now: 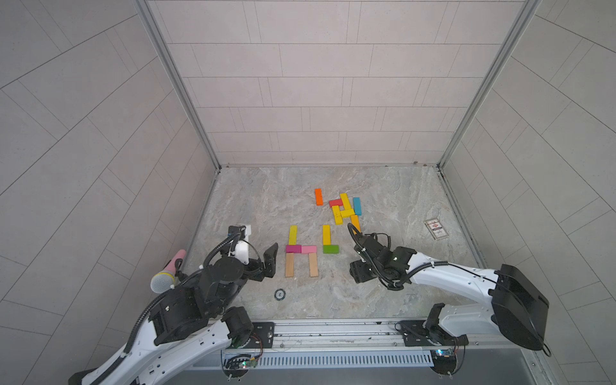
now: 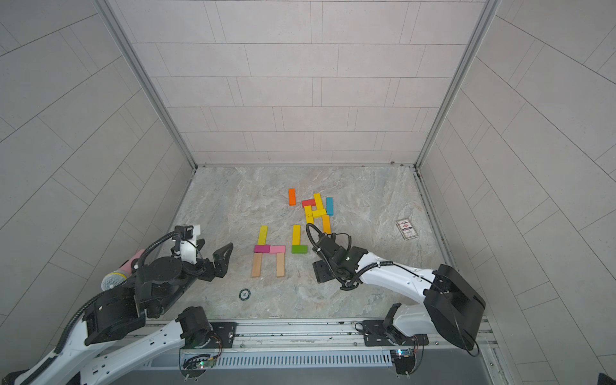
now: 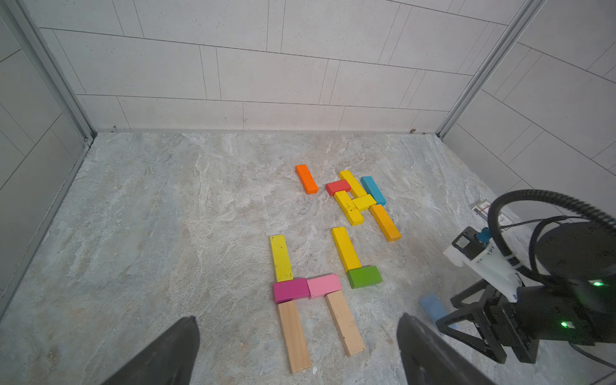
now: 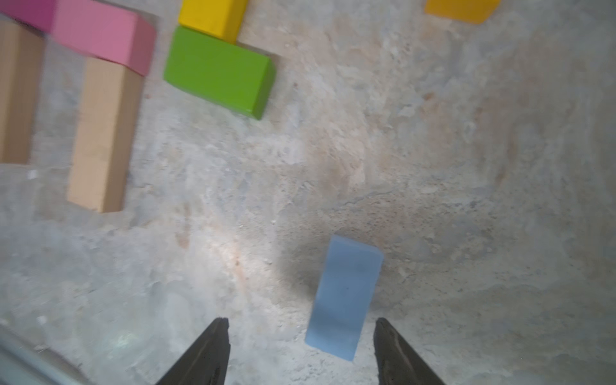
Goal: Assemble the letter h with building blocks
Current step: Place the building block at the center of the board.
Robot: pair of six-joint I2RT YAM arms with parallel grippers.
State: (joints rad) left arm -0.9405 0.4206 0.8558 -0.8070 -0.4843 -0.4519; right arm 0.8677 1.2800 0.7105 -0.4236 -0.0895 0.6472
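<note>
Jaws parted, holding nothing, the right gripper (image 4: 301, 321) straddles the blue block (image 4: 345, 296) at 4 o'clock from the green block (image 4: 216, 71) (left gripper (image 3: 298, 318) gapes empty) and should go down around it and close on it.

surface: marbled stone tabletop (image 1: 266, 200) | lying on it: coloured building blocks (image 1: 293, 235), printed card (image 1: 436, 229), round token (image 1: 280, 294)

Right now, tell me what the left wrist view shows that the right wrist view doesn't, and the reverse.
Left wrist only: the orange block, red block and teal block. Right wrist only: the whole light blue block, lying flat between the tips of the open right claw. Both: green block, pink block, plain wood bar.
</note>
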